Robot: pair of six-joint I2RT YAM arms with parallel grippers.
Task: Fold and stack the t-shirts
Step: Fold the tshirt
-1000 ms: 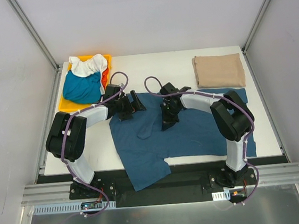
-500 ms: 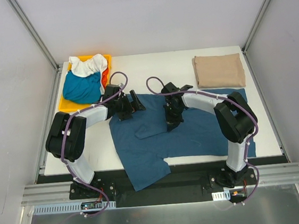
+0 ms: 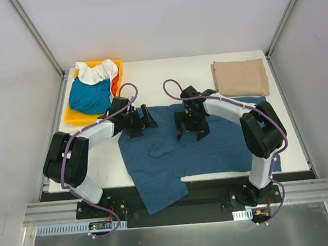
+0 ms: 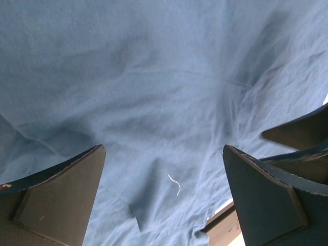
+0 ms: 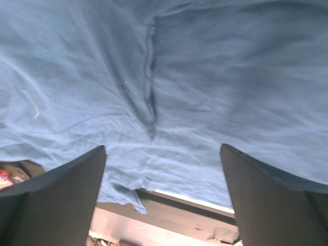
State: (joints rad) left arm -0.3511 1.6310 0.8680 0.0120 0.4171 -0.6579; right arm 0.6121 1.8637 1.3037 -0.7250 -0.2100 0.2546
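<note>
Top external: navy t-shirt (image 3: 225,146) lies spread out, rumpled around its middle.

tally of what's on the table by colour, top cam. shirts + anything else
Navy blue t-shirt, spread out: 1
Beige t-shirt, folded: 1
Teal t-shirt, in tray: 1
White t-shirt, in tray: 1
Orange-red t-shirt, mostly hidden: 1
Yellow tray: 1
Total: 6 (5 shirts, 1 tray)

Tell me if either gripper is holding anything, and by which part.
Nothing is held. The left gripper and right gripper both stand open over the spread navy t-shirt, with no cloth pinched.
</note>
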